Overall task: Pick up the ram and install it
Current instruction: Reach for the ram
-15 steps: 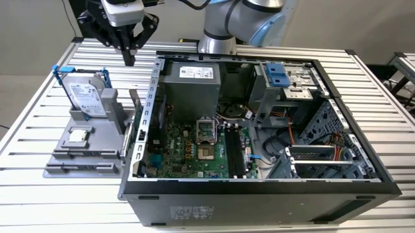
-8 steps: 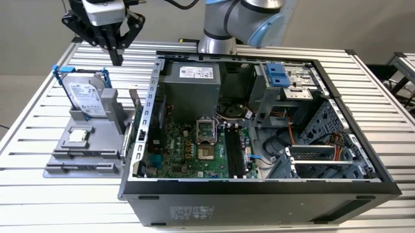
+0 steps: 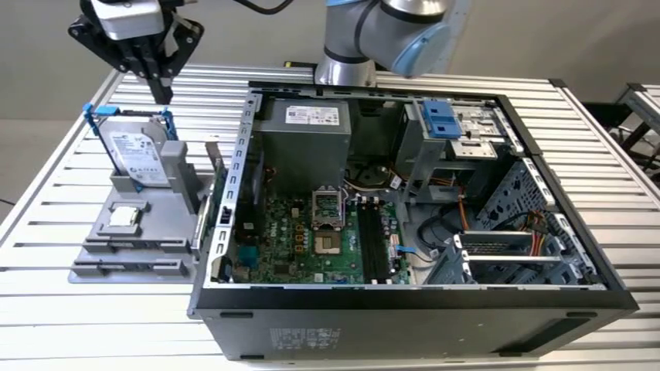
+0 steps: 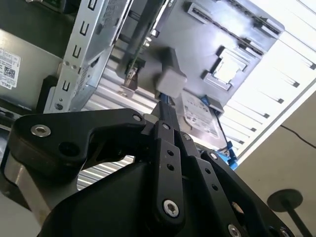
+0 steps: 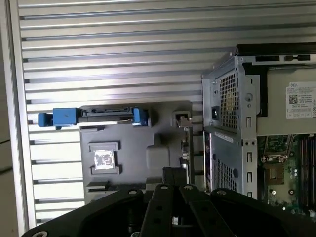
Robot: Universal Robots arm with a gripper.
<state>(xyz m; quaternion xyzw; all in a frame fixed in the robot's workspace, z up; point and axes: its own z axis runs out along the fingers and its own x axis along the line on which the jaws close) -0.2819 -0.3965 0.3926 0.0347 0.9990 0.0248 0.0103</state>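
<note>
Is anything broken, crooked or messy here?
Nothing looks broken or spilled. The hard drive and the ram stand on edge in the gray holder, the chip lies flat in its pocket, and the computer case lies open beside them.

Ram [image 5: 189,148] edge-on, chips hidden, arm [image 3: 382,31] cropped

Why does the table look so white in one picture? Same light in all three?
Second wrist view: glare washes the slatted table to white, the gripper dark before it; first wrist view: its slats gleam in bright bands; exterior view: even light, soft shadows.
</note>
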